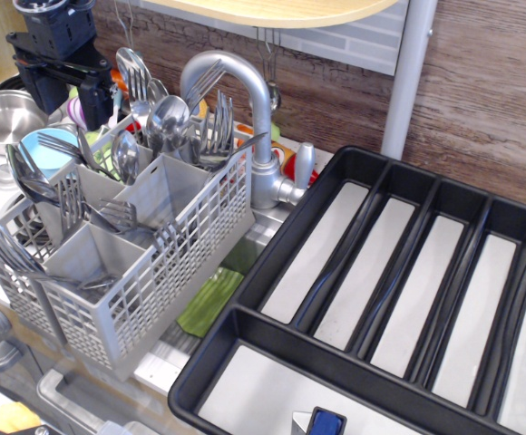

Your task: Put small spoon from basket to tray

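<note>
One gripper [89, 88] above basket [190, 231] rear-left, jaw state can't tell; small spoon not distinguishable among cutlery; tray [272, 249] right.

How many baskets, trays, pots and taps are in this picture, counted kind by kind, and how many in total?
Grey basket: 1
Black tray: 1
Steel pot: 1
Tap: 1
Total: 4
</note>
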### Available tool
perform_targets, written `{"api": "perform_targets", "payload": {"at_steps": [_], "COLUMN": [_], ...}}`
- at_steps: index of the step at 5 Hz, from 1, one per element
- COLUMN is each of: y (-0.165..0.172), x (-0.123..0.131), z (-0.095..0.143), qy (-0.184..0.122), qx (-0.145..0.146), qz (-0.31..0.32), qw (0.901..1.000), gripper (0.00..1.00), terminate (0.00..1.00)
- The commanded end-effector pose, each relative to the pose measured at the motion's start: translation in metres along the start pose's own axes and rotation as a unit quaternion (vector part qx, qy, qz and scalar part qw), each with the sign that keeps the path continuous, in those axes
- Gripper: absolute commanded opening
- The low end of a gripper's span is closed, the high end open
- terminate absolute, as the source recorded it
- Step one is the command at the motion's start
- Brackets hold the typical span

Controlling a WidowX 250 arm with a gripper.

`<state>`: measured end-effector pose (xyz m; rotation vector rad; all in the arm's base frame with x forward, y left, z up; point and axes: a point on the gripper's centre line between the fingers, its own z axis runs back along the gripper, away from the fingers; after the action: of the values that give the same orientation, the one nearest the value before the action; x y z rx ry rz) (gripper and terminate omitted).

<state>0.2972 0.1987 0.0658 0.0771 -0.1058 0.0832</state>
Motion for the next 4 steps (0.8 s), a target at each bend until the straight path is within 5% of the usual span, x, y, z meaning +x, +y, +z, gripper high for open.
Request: {"api": "perform_targets", "payload": {"at_steps": [1,2,4], "y": [0.0,0.0,0.011], "x": [0.0,0.004,0.009], "z": [0.0,-0.002,-0.019], "qy": [0.0,-0.001,0.001], "qx": [0.0,0.012,-0.009], "qz": [0.0,0.048,0.116], "qw": [1.0,0.9988,0.9932], "gripper": [1.0,1.0,1.0], "terminate": [0.0,0.0,0.0]}}
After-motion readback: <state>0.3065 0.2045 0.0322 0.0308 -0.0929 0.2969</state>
